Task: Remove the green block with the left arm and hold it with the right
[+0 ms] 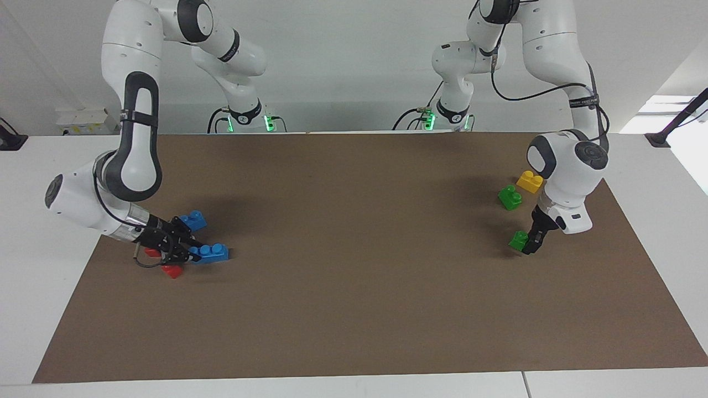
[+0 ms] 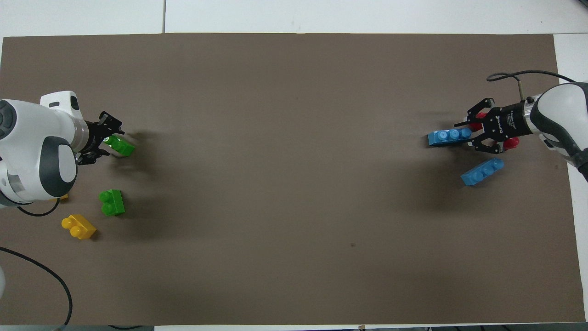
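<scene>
The green block (image 1: 519,239) sits on the bench at the left arm's end, right at the tips of your left end effector (image 1: 532,246), which appears to straddle one end; you cannot tell whether it pinches. Overhead, the block's long axis points away from the wrist. Your right end effector (image 1: 185,252) is well apart, its fingers about a blue brick (image 1: 211,252), grip uncertain.

Green block (image 1: 519,239): small bright two-stud brick, apparently resting on the table toward the left arm's end, tilted slightly.
</scene>
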Controlling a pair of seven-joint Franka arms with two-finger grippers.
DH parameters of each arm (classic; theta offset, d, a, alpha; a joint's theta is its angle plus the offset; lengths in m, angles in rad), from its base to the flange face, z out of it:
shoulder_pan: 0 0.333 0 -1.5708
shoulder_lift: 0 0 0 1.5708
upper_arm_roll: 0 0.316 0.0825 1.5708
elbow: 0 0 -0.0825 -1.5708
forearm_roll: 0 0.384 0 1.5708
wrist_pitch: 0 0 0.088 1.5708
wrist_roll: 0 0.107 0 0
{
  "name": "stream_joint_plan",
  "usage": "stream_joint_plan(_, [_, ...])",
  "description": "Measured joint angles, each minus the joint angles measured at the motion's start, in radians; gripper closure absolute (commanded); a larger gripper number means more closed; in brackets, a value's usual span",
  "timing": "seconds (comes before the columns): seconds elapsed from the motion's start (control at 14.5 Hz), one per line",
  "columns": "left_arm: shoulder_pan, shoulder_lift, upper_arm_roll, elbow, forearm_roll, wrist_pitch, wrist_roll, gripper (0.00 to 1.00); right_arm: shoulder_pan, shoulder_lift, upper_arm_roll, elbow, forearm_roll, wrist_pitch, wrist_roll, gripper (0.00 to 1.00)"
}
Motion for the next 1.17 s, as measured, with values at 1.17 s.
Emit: stream_joint_plan(1.17, [0.002,-0.33,0.006,0.136,0.0,-0.488,0.001,0.0,0.07,-0.227,0.021,0.066,-0.323,-0.055,-0.198,0.0])
